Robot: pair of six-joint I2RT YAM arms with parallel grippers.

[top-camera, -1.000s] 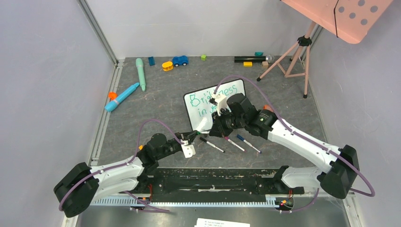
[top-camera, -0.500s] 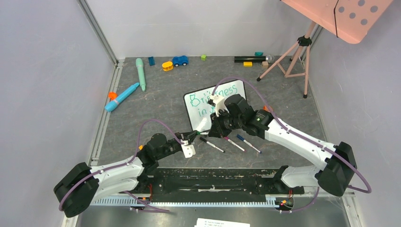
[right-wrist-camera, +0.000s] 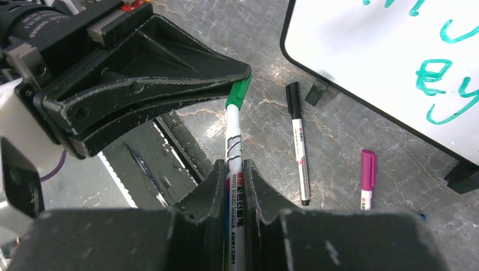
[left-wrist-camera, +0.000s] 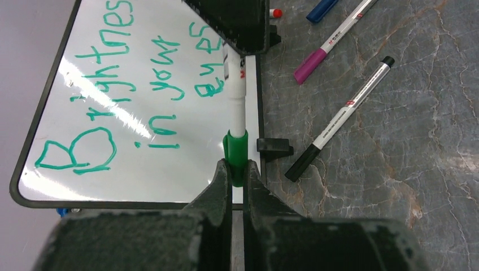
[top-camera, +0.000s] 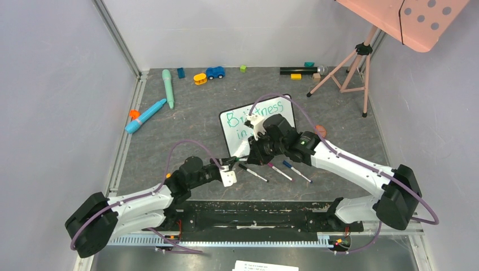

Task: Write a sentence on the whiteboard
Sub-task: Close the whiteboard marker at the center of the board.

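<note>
The right gripper [right-wrist-camera: 233, 169] is clamped on the white barrel of a green marker [right-wrist-camera: 233, 141]. The left gripper [left-wrist-camera: 237, 169] meets it head-on, its jaws pinched together on the marker's green cap [left-wrist-camera: 235, 149]. The two meet just above the near edge of the whiteboard [left-wrist-camera: 130, 169], which lies mid-table, just beyond both grippers. The sentence [left-wrist-camera: 118, 96], "Brightness in your eyes", already fills the board in three teal-green lines, so the writing looks finished and the step in hand is most likely closing the marker. The tip is inside the cap, but I cannot tell whether it is fully seated. The next move calls for a straight push along the marker's axis, then one gripper letting go. The marker could then be laid down to the right, near the black-capped pen [left-wrist-camera: 339, 121] and the purple-capped pen [left-wrist-camera: 333, 39], without touching the ink.
</note>
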